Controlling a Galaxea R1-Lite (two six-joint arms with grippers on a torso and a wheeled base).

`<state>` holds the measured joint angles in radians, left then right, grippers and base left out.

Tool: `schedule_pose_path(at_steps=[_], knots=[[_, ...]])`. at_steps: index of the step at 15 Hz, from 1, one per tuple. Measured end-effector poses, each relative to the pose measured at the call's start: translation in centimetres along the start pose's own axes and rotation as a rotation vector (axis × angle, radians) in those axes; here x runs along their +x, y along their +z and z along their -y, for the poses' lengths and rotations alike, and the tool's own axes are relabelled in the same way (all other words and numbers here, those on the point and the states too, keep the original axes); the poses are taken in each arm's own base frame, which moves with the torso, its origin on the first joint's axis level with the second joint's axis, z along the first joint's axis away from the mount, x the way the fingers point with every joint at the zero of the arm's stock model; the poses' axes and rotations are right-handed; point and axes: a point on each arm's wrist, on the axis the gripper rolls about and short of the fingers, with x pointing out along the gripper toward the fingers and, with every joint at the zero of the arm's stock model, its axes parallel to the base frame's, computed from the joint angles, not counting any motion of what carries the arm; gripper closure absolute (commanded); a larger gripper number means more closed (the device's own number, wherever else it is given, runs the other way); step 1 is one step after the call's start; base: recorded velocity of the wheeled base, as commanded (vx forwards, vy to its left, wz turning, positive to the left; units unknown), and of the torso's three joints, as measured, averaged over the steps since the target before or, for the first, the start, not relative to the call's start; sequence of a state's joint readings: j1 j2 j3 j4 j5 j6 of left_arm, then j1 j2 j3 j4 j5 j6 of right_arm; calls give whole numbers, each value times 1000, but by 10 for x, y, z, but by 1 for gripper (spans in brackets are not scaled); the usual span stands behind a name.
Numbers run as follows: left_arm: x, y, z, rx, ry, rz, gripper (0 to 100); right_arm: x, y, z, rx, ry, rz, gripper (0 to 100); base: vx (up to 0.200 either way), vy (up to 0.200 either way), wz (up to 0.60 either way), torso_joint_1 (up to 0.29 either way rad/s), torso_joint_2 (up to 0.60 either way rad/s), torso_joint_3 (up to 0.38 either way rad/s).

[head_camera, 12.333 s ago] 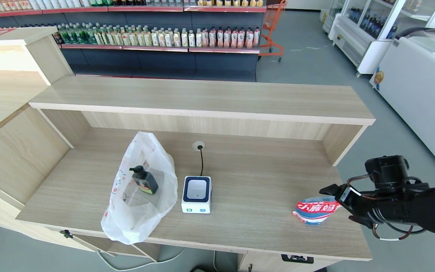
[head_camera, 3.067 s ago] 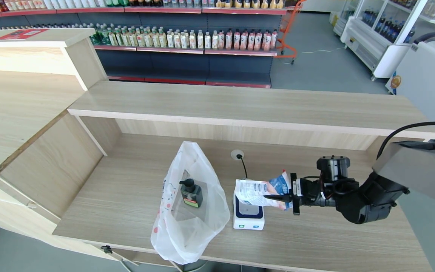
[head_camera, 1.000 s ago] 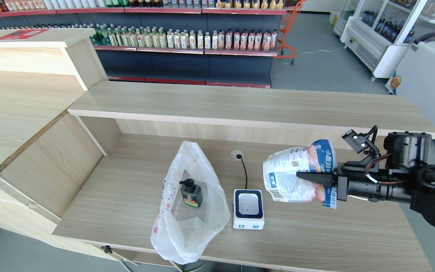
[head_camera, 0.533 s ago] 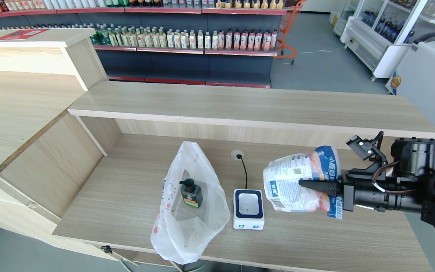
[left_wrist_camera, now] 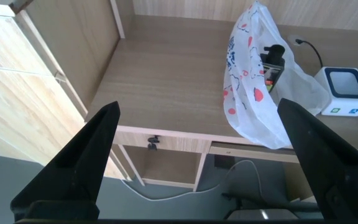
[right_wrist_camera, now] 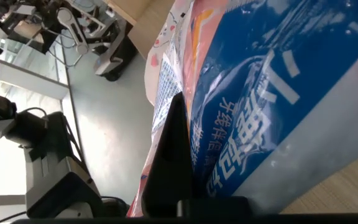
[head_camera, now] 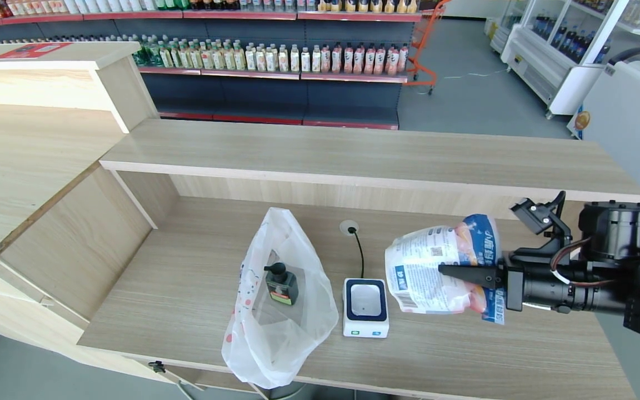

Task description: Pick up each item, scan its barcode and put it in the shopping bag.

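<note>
Plastic on the far left: the shopping bag [head_camera: 298, 316] lies slumped on the counter [head_camera: 186, 266], with a dark pump bottle [head_camera: 281, 284] showing through its open mouth. Just to its right sits the scanner [head_camera: 365, 300], window facing up. Right again, up off the counter, is the packet [head_camera: 420, 261], near the scanner but clear of it, its white printed back turned up and to the left.

I read this as the carry across the scanner and on to the bag; whether a scan has gone through, I can't tell. To do it well, the printed panel with the code wants to face squarely down over that window, level and close, because a crinkled film can hide a code. After that comes the bag. It's limp, and I can't tell how wide its mouth stands. The packet should go in narrow end first, low and slow, and be let go only once it is well inside. Otherwise it could land on the rim, fold the bag shut or knock the bottle.

The left gripper [left_wrist_camera: 197, 106] hangs off the near left corner of the counter, fingers spread wide with nothing in them, facing the bag. The right arm comes in roughly level from the right, and the right gripper [head_camera: 448, 272] points left. It is clamped on the packet's right-hand part, one dark finger [head_camera: 467, 272] lying across the front face and the other hidden behind.
</note>
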<state>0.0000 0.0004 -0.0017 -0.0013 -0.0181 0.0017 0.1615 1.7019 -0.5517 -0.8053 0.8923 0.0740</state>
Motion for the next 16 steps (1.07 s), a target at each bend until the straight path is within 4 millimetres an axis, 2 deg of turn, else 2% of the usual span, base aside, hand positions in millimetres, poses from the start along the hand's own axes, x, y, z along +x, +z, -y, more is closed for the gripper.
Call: schedule_pose_path(at_steps=[5,12,16], knots=[[0,0,0,0,-2,0,0,3,3,-11,51,29,1,100,0,200,0,5,5,4],[0,0,0,-4,0,1,0,21,-17,-28,114,109,-117,100,0,0,0,0,0,0],[0,0,0,-4,-1,0,0,39,-38,-19,67,102,-191,100,0,0,0,0,0,0]])
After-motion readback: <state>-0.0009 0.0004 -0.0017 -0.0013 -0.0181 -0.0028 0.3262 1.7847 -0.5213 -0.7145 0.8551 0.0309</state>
